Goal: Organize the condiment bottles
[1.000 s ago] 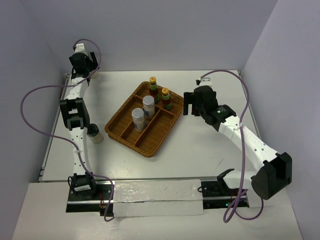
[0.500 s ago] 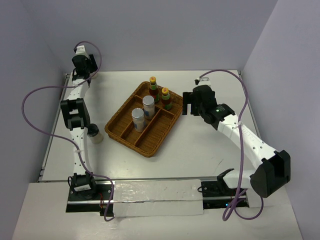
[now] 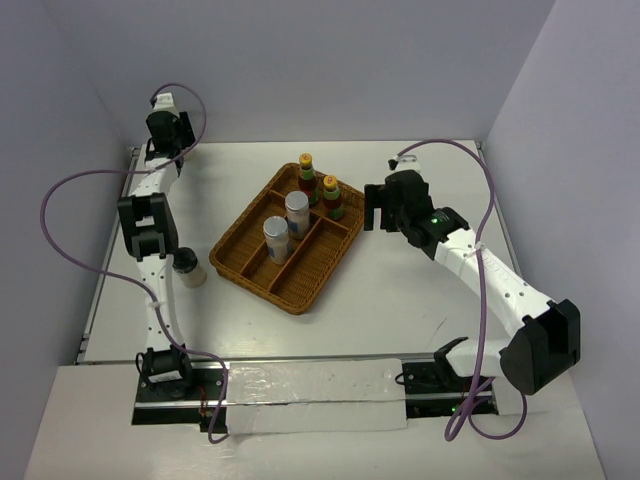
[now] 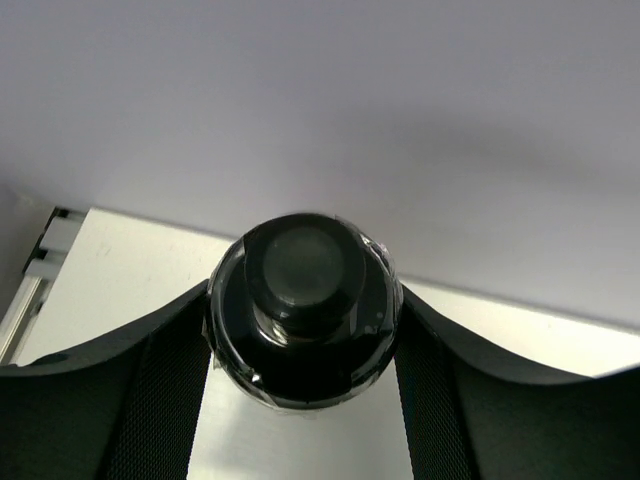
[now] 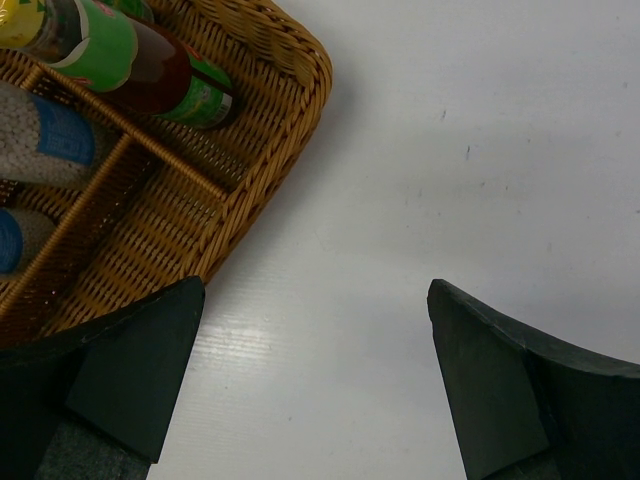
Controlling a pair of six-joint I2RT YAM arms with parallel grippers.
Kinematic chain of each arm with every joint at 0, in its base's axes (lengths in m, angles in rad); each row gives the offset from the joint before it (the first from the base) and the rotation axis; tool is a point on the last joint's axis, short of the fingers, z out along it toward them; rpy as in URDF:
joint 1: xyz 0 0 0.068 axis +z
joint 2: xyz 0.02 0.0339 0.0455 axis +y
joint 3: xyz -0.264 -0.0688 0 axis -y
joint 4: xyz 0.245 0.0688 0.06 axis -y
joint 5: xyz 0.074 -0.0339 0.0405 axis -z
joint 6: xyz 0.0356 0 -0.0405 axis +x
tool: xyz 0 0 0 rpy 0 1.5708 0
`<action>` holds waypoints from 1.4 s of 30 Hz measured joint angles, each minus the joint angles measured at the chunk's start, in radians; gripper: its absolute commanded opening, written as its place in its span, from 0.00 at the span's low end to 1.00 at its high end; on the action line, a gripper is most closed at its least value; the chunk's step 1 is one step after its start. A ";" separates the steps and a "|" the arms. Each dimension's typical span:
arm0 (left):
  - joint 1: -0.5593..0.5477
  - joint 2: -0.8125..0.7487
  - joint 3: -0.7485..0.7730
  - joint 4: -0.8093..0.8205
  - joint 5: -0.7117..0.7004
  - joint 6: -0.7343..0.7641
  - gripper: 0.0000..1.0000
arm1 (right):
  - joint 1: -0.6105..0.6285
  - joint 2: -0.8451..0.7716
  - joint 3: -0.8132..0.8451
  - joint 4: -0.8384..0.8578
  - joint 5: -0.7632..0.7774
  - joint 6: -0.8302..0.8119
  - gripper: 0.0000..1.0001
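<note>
Left wrist view showed the left gripper [image 4: 303, 325] clamped on an upright cream bottle [image 4: 305, 265]. The wicker tray [image 3: 245, 208] lay near, to its right. The right gripper [image 5: 312, 300] hung wide open and empty beside that tray.

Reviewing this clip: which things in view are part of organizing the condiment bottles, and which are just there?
Part of the job: far red sauce bottle, near red sauce bottle, far shaker, near shaker, all in the wicker tray; cream bottle with black cap, held by the left gripper.
Just there: wicker tray (only the holder), table.
</note>
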 measured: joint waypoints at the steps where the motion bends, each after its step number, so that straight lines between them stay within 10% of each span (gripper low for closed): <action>1: -0.002 -0.028 -0.045 0.005 -0.004 0.003 0.10 | 0.000 0.000 0.000 0.000 -0.001 0.000 1.00; 19: -0.065 -0.727 -0.474 -0.152 -0.006 -0.034 0.10 | 0.001 -0.115 -0.009 0.010 -0.049 0.000 1.00; 27: -0.222 -1.160 -0.893 -0.161 0.035 -0.100 0.10 | 0.006 -0.220 -0.019 0.004 -0.073 0.000 1.00; 42: -0.379 -1.348 -1.326 -0.143 0.072 -0.184 0.10 | 0.021 -0.269 -0.023 -0.059 -0.076 0.000 1.00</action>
